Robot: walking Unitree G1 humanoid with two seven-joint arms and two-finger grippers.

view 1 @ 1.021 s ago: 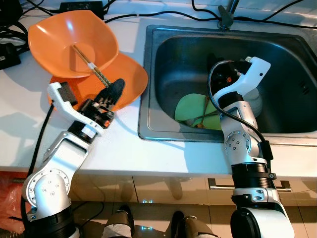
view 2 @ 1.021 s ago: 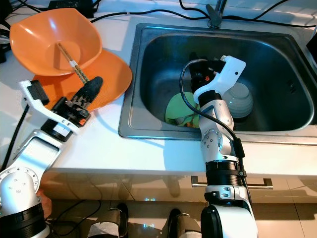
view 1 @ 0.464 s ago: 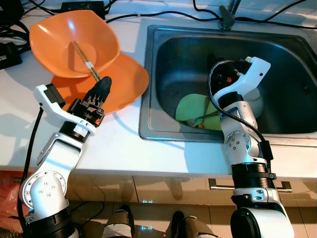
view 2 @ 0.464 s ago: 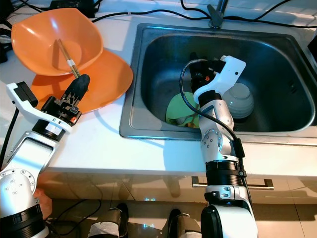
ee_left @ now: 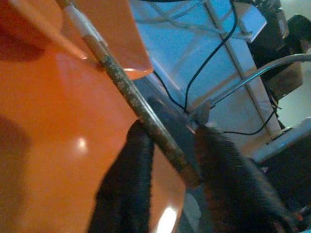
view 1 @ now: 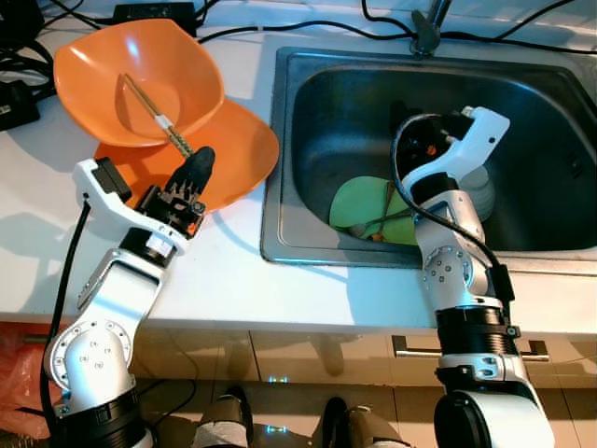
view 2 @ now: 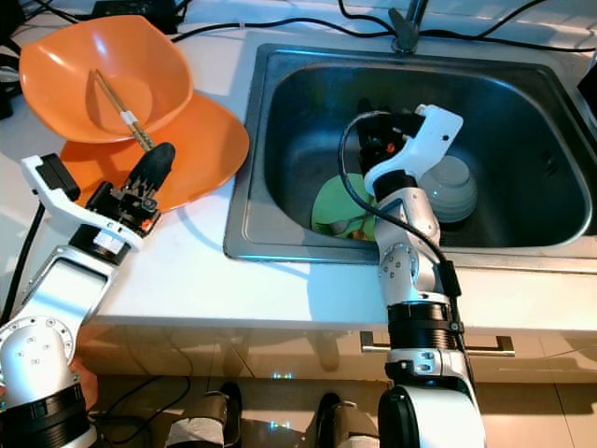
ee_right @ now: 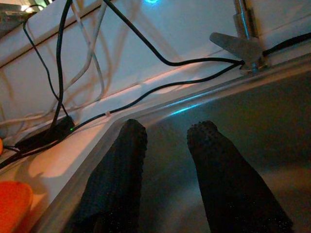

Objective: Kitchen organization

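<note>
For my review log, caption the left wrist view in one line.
Left gripper fingers open around a chopstick that slopes over the orange plate.

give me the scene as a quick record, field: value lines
setting: white counter beside a steel sink
on counter: orange bowl resting on an orange plate
chopsticks: lying in the bowl, the near end sticking out over the plate
left gripper: over the plate, fingers either side of the chopsticks' end; grip cannot be told
right gripper: inside the sink, open, holding nothing
in sink: green plate, white bowl
</note>
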